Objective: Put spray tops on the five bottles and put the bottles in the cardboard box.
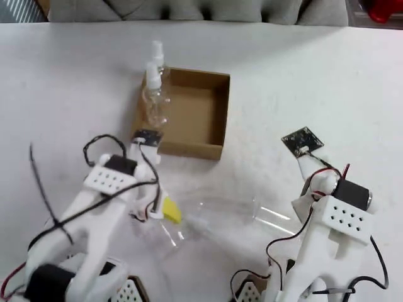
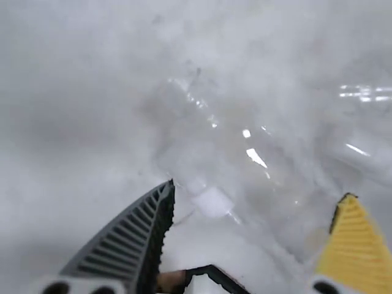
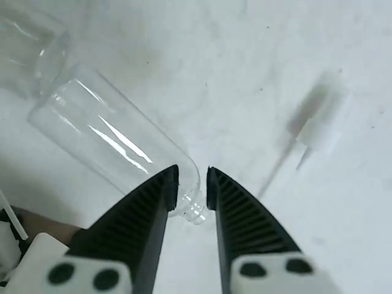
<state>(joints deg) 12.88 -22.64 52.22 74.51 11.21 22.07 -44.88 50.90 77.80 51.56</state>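
Two topped bottles [image 1: 155, 94] stand in the box [image 1: 217, 113], three left; the right gripper [image 3: 192, 174] pinches a bare bottle [image 3: 110, 135] by its neck, the left gripper [image 2: 257, 190] gapes.

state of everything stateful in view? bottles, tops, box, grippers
box: open, upright.
capped bottles: two, upright at the box's left wall, tops on.
right bottle: lying, no top, neck at the right gripper.
spray top: lying loose, unfitted.
left gripper: open, over the left bottle.
left bottle: lying, top unclear.
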